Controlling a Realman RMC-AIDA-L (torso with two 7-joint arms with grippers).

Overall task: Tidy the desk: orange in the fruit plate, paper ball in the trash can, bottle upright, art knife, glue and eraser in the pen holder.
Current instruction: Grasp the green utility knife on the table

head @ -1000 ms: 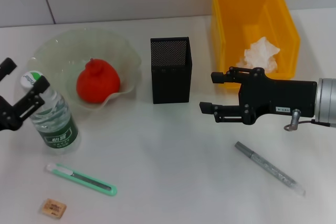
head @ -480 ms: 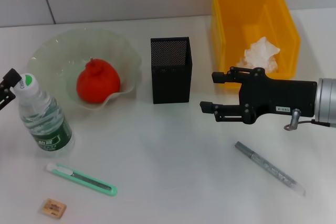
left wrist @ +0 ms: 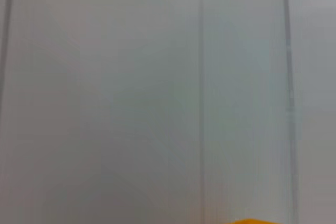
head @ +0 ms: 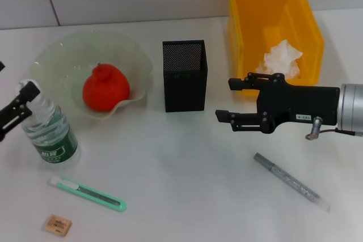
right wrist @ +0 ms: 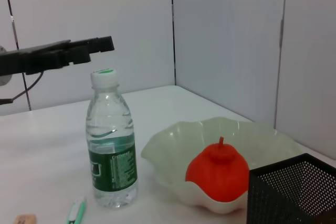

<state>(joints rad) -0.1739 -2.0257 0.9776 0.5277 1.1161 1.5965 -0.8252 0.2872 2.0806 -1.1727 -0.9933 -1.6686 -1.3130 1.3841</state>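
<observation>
The bottle (head: 46, 131) stood upright at the frame's left; above it hovered the left gripper (head: 11, 111), spread apart. At centre-right, the right gripper (head: 226, 99) hung, fingers parted.

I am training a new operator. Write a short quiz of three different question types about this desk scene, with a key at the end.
1. True or false: the bottle stands upright.
2. The paper ball lies in: A) the fruit plate B) the yellow bin C) the pen holder
3. Fill in: the orange sits in the ____.

Key: 1 true; 2 B; 3 fruit plate. Both the left gripper near the bottle cap and the right gripper above the table are open.
</observation>
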